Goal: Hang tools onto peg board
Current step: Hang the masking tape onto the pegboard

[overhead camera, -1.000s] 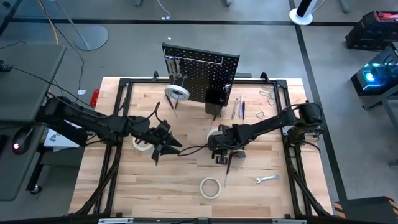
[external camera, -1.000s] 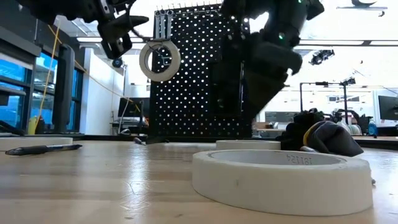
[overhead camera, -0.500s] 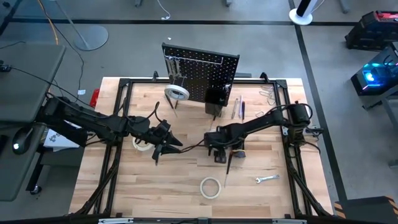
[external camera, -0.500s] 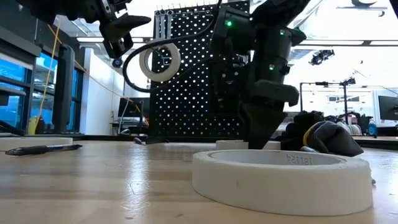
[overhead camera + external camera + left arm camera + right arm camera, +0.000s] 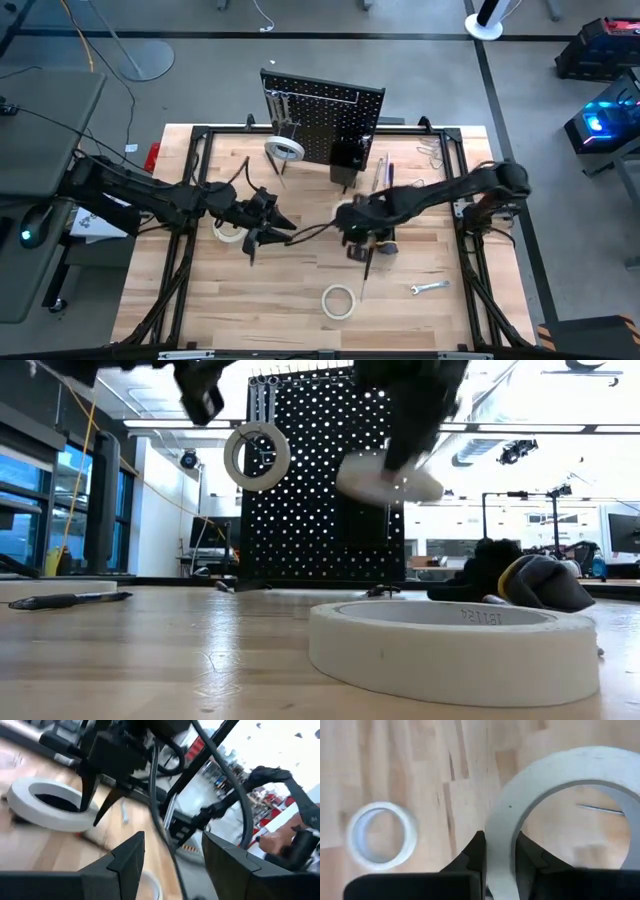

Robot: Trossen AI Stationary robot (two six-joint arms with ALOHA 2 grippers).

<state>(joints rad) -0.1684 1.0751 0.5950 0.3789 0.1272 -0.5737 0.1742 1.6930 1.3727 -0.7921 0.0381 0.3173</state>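
The left gripper (image 5: pixel 268 228) hovers over the table's left-middle, fingers (image 5: pixel 125 860) apart on nothing. To its right, the right gripper (image 5: pixel 497 855) pinches a white tape roll (image 5: pixel 560 805) by its rim, lifted above the table (image 5: pixel 300 280), before the peg board (image 5: pixel 320 125).

Right gripper (image 5: pixel 405 455) blurring in low view, upper body running off top edge. Tape roll (image 5: pixel 560 805) it is pinching extending past right wrist picture's edge. Left gripper (image 5: pixel 205 395) smearing in low view, mostly cut off at top. Peg board (image 5: pixel 320 480) partly hiding behind right arm. Nearest tape roll (image 5: pixel 450 650) covering lower part of dark glove bundle (image 5: pixel 520 580). Wrench (image 5: pixel 431 288) showing too small for detail.
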